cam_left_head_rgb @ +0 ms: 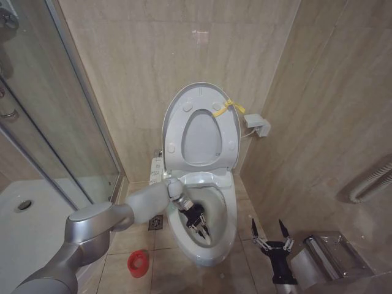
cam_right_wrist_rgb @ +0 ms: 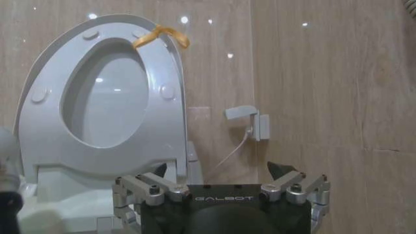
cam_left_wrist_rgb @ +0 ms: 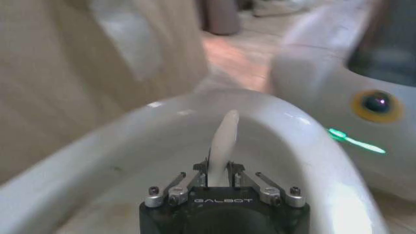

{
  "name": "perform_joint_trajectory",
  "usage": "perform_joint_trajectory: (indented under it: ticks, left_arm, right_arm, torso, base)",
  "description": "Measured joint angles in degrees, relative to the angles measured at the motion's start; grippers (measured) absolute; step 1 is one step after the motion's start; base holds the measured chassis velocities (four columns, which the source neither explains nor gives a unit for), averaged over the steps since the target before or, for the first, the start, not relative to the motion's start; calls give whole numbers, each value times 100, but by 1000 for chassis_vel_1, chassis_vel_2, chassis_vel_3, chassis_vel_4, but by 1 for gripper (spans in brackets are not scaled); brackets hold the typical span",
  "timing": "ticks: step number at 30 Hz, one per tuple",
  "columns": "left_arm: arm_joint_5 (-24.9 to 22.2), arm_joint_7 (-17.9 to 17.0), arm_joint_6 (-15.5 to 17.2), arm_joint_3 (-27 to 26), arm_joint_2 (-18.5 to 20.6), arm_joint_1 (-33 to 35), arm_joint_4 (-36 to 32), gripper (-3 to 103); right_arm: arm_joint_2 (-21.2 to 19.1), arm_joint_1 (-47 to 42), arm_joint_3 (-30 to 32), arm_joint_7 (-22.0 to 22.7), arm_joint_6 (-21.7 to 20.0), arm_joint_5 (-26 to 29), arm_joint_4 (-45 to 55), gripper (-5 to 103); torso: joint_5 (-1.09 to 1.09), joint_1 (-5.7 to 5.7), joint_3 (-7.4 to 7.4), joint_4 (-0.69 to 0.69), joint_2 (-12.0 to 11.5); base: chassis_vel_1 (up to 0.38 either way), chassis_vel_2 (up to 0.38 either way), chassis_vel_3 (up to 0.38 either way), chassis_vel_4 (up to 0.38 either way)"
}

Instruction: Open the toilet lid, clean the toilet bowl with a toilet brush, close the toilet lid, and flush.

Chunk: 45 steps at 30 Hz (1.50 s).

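The toilet lid (cam_left_head_rgb: 199,138) stands raised against the back wall with the seat ring up in front of it. A yellow ribbon (cam_left_head_rgb: 229,107) is tied at its edge. The lid (cam_right_wrist_rgb: 107,97) also faces the right wrist camera. My left gripper (cam_left_head_rgb: 197,223) reaches down inside the white toilet bowl (cam_left_head_rgb: 229,208). In the left wrist view that gripper (cam_left_wrist_rgb: 219,168) is shut on the thin pale handle of the toilet brush (cam_left_wrist_rgb: 224,139), which points at the bowl's inner wall (cam_left_wrist_rgb: 130,146). The brush's red holder (cam_left_head_rgb: 138,263) sits on the floor left of the bowl. My right gripper (cam_left_head_rgb: 269,236) hangs open, right of the bowl.
A glass shower door (cam_left_head_rgb: 55,122) and shower tray (cam_left_head_rgb: 37,214) close off the left side. A button panel (cam_left_head_rgb: 157,168) sits on the bowl's left side. A wall box (cam_left_head_rgb: 257,124) with a cable, a steel holder (cam_left_head_rgb: 331,254) and a ribbed hose (cam_left_head_rgb: 370,180) are on the right.
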Motion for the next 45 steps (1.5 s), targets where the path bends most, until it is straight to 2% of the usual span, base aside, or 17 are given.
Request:
perform_joint_trajectory:
  ticks: [3, 5, 8, 9, 11, 13, 16, 18, 20, 21, 23, 26, 29, 30, 33, 38, 45]
  left_arm:
    - [-541, -106, 182, -470, 79, 96, -114, 20]
    - [-651, -112, 219, -548, 99, 115, -140, 20]
    - [-1340, -248, 419, -1004, 255, 328, -379, 18]
    - [-1340, -248, 419, -1004, 255, 328, -379, 18]
    - [-1778, -581, 534, -1352, 400, 619, -610, 18]
    - [-1889, -691, 573, -1476, 451, 741, -688, 18]
    - [-2162, -1109, 678, -2006, 640, 1260, -998, 18]
    - [-2210, -1273, 706, -2204, 696, 1468, -1138, 18]
    - [-2293, -1815, 772, -2621, 853, 1996, -1542, 18]
    - [-2293, -1815, 772, -2621, 853, 1996, -1542, 18]
    - [-2370, -2438, 832, -3066, 998, 2593, -1994, 18]
    - [-2370, -2814, 851, -3421, 1100, 3034, -2301, 18]
    - [-2143, -3387, 870, -4082, 1283, 3808, -2795, 18]
    - [-2143, -3387, 870, -4082, 1283, 3808, -2795, 18]
    - [-1866, -3884, 943, -4611, 1403, 4503, -3192, 18]
    - [-1707, -4192, 980, -4946, 1395, 4979, -3481, 18]
    - [-1662, -4492, 962, -5191, 1065, 5342, -4122, 18]
  right_arm:
    - [-45, 19, -5, 1, -7, 8, -16, 100]
    - [-55, 22, -7, 1, -8, 10, -20, 100]
    - [-109, 39, -13, 3, -14, 25, -43, 100]
    - [-109, 39, -13, 3, -14, 25, -43, 100]
    - [-158, 39, -16, 5, -19, 52, -48, 100]
    - [-179, 38, -16, 4, -21, 59, -50, 100]
    - [-270, 47, -17, 5, -29, 97, -81, 100]
    - [-290, 54, -20, 5, -32, 106, -87, 100]
    - [-332, 67, -43, 7, -37, 117, -109, 100]
    - [-332, 67, -43, 7, -37, 117, -109, 100]
    - [-374, 90, -76, 3, -41, 118, -143, 100]
    - [-393, 110, -108, 2, -47, 113, -176, 100]
    - [-428, 142, -177, -5, -77, 65, -202, 100]
    - [-428, 142, -177, -5, -77, 65, -202, 100]
    - [-442, 159, -235, -15, -88, -5, -212, 100]
    - [-453, 153, -292, -24, -85, -59, -218, 100]
    - [-419, 44, -327, -45, -42, -154, -198, 100]
  torso:
    - [0, 0, 0, 0, 0]
    - [0, 0, 0, 0, 0]
    - [1, 0, 0, 1, 0]
    - [1, 0, 0, 1, 0]
    - [0, 0, 0, -1, 0]
    - [0, 0, 0, -1, 0]
    - [-1, 0, 0, 0, 0]
    - [-1, 0, 0, 0, 0]
    - [-1, 0, 0, -1, 0]
    - [-1, 0, 0, -1, 0]
    - [-3, 0, 0, 0, 0]
    - [-1, 0, -1, -1, 0]
    - [-1, 0, -1, 0, 0]
    - [-1, 0, -1, 0, 0]
    - [-2, 0, -1, 1, 0]
    - [-1, -1, -1, 2, 0]
    - [0, -1, -1, -2, 1]
  base:
    - [0, 0, 0, 0]
    - [0, 0, 0, 0]
    - [0, 0, 0, 0]
    - [0, 0, 0, 0]
    - [0, 0, 0, 0]
    - [0, 0, 0, 0]
    - [0, 0, 0, 0]
    - [0, 0, 0, 0]
    - [0, 0, 0, 0]
    - [0, 0, 0, 0]
    - [0, 0, 0, 0]
    - [0, 0, 0, 0]
    - [0, 0, 0, 0]
    - [0, 0, 0, 0]
    - [0, 0, 0, 0]
    - [0, 0, 0, 0]
    - [0, 0, 0, 0]
